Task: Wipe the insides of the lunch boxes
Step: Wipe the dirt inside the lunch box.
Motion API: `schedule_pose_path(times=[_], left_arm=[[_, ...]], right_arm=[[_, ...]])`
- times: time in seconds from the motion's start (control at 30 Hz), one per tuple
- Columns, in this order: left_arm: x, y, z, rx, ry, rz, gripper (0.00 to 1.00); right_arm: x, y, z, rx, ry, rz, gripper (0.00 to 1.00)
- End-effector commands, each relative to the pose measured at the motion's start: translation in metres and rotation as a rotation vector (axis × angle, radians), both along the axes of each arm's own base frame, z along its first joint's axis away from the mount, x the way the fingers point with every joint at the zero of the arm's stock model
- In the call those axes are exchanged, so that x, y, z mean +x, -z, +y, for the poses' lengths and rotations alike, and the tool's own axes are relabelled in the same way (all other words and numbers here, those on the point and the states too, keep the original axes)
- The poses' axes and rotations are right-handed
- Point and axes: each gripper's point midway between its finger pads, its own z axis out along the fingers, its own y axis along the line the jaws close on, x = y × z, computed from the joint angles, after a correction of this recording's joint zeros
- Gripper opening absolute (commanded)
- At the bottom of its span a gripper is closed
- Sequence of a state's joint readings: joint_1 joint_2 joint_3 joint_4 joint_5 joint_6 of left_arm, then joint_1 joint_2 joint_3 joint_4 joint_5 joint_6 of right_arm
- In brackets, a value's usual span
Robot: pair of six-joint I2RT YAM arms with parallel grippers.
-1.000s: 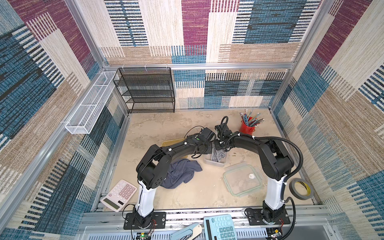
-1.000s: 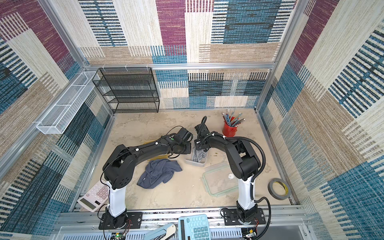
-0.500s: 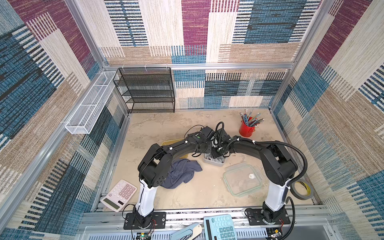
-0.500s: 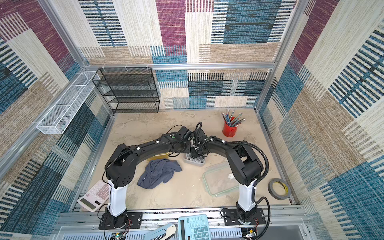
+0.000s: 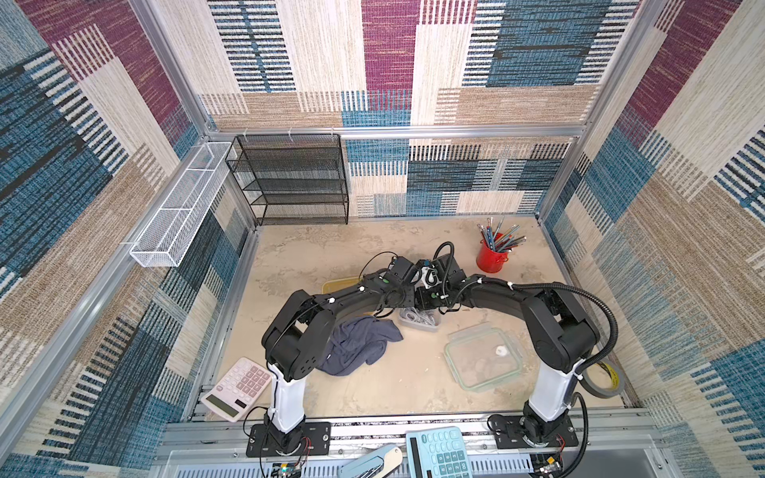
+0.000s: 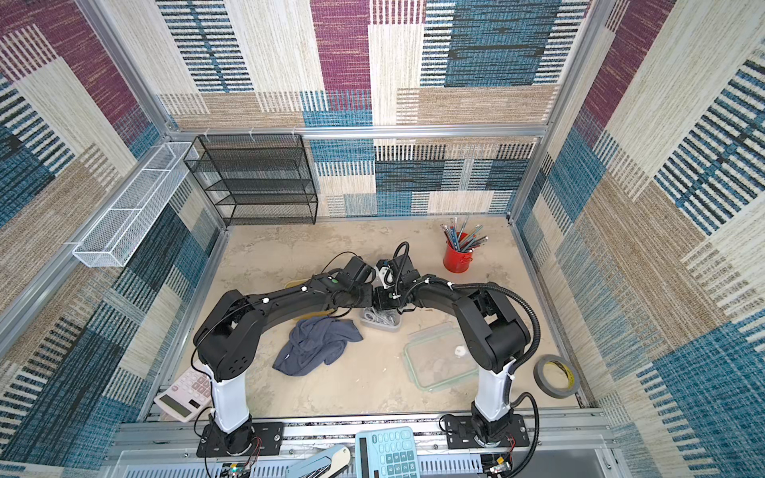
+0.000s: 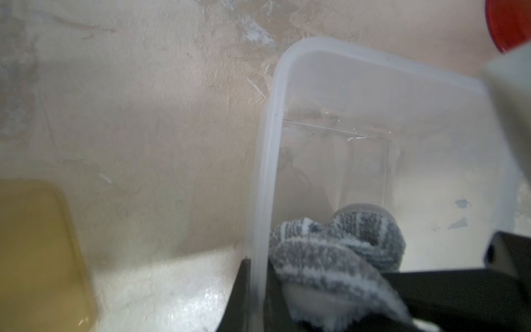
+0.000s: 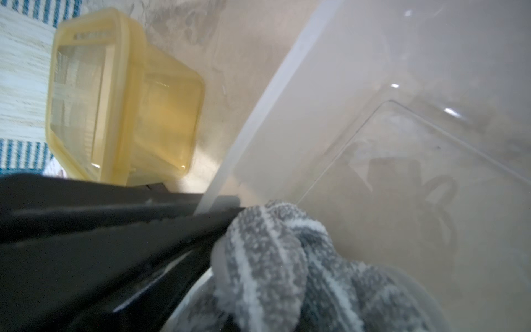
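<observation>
Jaws of the left gripper (image 7: 253, 270) clamp the side wall of the clear frosted rectangular plastic lunch box (image 5: 420, 322), one finger inside, one outside. The right gripper (image 7: 408, 276) is closed on a grey-and-white striped cloth (image 8: 273, 258) that rests inside this box, at the centre of the beige table (image 5: 331, 248). The translucent amber-yellow rectangular plastic lunch box (image 8: 129, 100) stands near it.

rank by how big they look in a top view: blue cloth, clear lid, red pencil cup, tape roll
1. blue cloth and clear lid: look about alike, so not ranked
2. tape roll
3. red pencil cup
</observation>
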State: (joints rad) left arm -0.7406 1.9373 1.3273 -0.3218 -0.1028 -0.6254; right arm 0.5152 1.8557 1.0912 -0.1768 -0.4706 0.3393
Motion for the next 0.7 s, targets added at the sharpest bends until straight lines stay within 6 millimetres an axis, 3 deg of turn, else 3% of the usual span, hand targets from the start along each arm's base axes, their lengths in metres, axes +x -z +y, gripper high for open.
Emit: schedule_pose_path(times=[0.0, 0.3, 0.47, 0.67], left_arm=[[-0.009, -0.008, -0.038, -0.181, 0.048, 0.028, 0.0], [-0.033, -0.009, -0.047, -0.23, 0.117, 0.055, 0.0], [-0.043, -0.008, -0.046, -0.216, 0.155, 0.055, 0.0], [-0.049, 0.006, -0.031, -0.124, 0.147, 0.083, 0.01]], right_arm=[[0.015, -0.021, 0.017, 0.164, 0.086, 0.032, 0.08], [0.073, -0.037, -0.007, 0.165, 0.287, -0.075, 0.07], [0.106, -0.025, -0.04, 0.018, 0.397, -0.139, 0.08], [0.129, -0.01, -0.078, -0.27, 0.462, -0.213, 0.08]])
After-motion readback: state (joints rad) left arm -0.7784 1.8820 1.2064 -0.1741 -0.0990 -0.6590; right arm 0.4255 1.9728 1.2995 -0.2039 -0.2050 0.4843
